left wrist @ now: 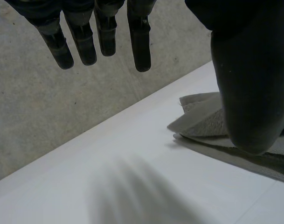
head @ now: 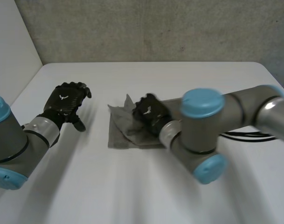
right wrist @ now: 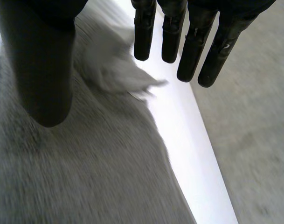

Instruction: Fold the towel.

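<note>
A grey towel (head: 119, 136) lies bunched and partly folded in the middle of the white table (head: 132, 191). My right hand (head: 149, 112) hovers over its middle, open. In the right wrist view its fingers (right wrist: 193, 46) are straight and apart from the thumb, holding nothing, with the towel (right wrist: 86, 163) spread under the palm and a loose rumpled corner (right wrist: 118, 74) between the thumb and the fingers. My left hand (head: 65, 101) is open above the bare table, left of the towel and clear of it. In the left wrist view its straight fingers (left wrist: 141, 42) point toward the wall, and the towel's edge (left wrist: 202, 122) lies beside the thumb.
My right arm (head: 211, 130) reaches across the table's right half, covering the towel's right side. A grey wall (head: 155, 28) runs behind the table's far edge, and a white wall (head: 11, 46) closes the left side.
</note>
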Motion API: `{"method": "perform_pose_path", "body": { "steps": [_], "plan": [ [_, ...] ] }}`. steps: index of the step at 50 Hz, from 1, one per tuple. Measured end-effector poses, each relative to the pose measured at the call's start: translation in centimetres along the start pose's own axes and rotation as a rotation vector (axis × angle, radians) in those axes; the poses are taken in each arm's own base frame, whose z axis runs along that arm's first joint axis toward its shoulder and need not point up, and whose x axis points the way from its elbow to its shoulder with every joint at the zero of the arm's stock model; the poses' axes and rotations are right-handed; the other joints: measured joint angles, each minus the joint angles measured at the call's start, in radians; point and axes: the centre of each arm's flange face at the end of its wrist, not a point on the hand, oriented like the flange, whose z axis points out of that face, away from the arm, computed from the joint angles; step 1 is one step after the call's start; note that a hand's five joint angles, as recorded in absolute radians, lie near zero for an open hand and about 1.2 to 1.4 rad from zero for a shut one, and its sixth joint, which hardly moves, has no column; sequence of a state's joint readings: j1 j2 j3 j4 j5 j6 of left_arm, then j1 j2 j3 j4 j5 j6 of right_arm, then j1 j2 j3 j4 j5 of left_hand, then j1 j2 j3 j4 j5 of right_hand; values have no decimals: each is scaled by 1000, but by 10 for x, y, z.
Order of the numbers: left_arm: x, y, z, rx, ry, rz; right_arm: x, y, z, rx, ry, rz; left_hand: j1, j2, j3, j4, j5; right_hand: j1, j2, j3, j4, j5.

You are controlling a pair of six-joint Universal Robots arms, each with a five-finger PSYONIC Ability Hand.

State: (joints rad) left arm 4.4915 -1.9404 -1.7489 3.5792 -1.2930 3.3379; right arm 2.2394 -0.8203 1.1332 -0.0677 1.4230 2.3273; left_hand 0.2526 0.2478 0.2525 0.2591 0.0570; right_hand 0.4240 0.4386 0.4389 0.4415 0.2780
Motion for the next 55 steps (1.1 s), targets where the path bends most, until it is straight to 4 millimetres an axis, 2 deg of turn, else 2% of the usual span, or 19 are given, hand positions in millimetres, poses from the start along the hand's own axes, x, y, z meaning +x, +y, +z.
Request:
{"method": "perform_pose_path", "body": {
  "steps": [4, 8, 16, 21, 27, 31, 33, 36, 39, 42, 45, 50, 55],
  "plan": [
    [2, 1, 0, -4, 5, -1, 29, 12, -19, -23, 35, 101, 0, 0, 0, 0, 0, 31, 21, 24, 21, 22],
    [4, 3, 0, -7, 13, 0, 41, 33, -36, -55, 40, 178, 0, 0, 0, 0, 0, 55, 40, 42, 39, 39],
    [9, 4, -1, -10, 25, 1, 43, 86, -55, -135, 50, 258, 0, 0, 0, 0, 0, 85, 65, 68, 64, 66],
    [10, 4, -1, -10, 29, 2, 41, 109, -56, -149, 56, 277, 0, 0, 0, 0, 0, 426, 405, 400, 397, 390],
    [11, 4, -1, -10, 29, 2, 39, 119, -51, -147, 48, 283, 0, 0, 0, 0, 0, 758, 760, 783, 781, 766],
    [10, 3, -1, -8, 27, 2, 41, 123, -50, -157, 51, 288, 0, 0, 0, 0, 0, 765, 765, 799, 794, 775],
    [10, 3, -1, -6, 27, 2, 42, 126, -50, -164, 54, 291, 0, 0, 0, 0, 0, 746, 733, 740, 734, 724],
    [10, 2, -1, -4, 27, 1, 44, 128, -51, -176, 57, 297, 0, 0, 0, 0, 0, 588, 569, 571, 571, 554],
    [10, 2, -1, -4, 27, 1, 45, 130, -52, -185, 55, 304, 0, 0, 0, 0, 0, 575, 564, 562, 562, 545],
    [11, 2, -1, -5, 29, 1, 45, 130, -54, -190, 54, 308, 0, 0, 0, 0, 0, 779, 801, 816, 816, 796],
    [12, 2, -2, -6, 31, 2, 47, 130, -55, -191, 56, 309, 0, 0, 0, 0, 0, 838, 827, 897, 896, 857],
    [13, 1, -2, -3, 32, 2, 60, 130, -62, -199, 85, 306, 0, 0, 0, 0, 0, 838, 827, 904, 900, 857],
    [12, -3, -1, 9, 29, 4, 89, 135, -76, -222, 139, 302, 0, 0, 0, 0, 0, 845, 827, 906, 900, 857]
  ]
}}
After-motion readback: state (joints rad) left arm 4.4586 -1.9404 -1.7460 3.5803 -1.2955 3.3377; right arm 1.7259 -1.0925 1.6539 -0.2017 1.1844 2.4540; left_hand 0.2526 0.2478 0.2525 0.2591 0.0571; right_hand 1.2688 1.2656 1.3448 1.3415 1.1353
